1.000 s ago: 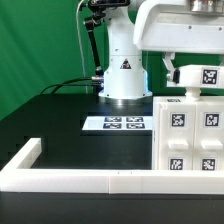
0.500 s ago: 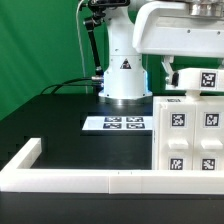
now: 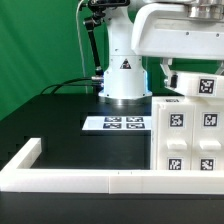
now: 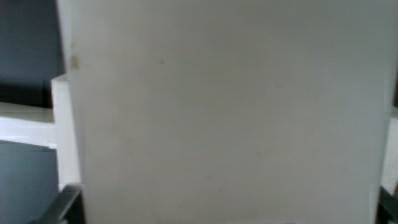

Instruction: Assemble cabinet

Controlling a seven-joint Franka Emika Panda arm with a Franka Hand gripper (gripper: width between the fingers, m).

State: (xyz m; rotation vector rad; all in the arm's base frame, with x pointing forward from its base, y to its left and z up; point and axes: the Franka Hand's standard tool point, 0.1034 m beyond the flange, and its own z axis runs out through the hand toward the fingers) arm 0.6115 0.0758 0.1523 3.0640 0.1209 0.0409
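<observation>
The white cabinet box (image 3: 190, 135), its faces tagged, stands at the exterior view's right by the border rail. My gripper (image 3: 180, 74) hangs just above its top and is shut on a white cabinet panel (image 3: 200, 86) with a black-and-white tag, tilted slightly and close over the box. In the wrist view the panel (image 4: 222, 110) fills almost the whole picture. Two dark fingertips show at its edges. Whether the panel touches the box is hidden.
The marker board (image 3: 115, 124) lies flat on the black table in front of the robot base (image 3: 123, 72). A long low white border rail (image 3: 80, 180) runs along the near edge and turns back at the exterior view's left. A green curtain stands behind.
The held panel has dropped a little toward the top of the box and tilted slightly. The box has moved slightly left in the exterior view.
</observation>
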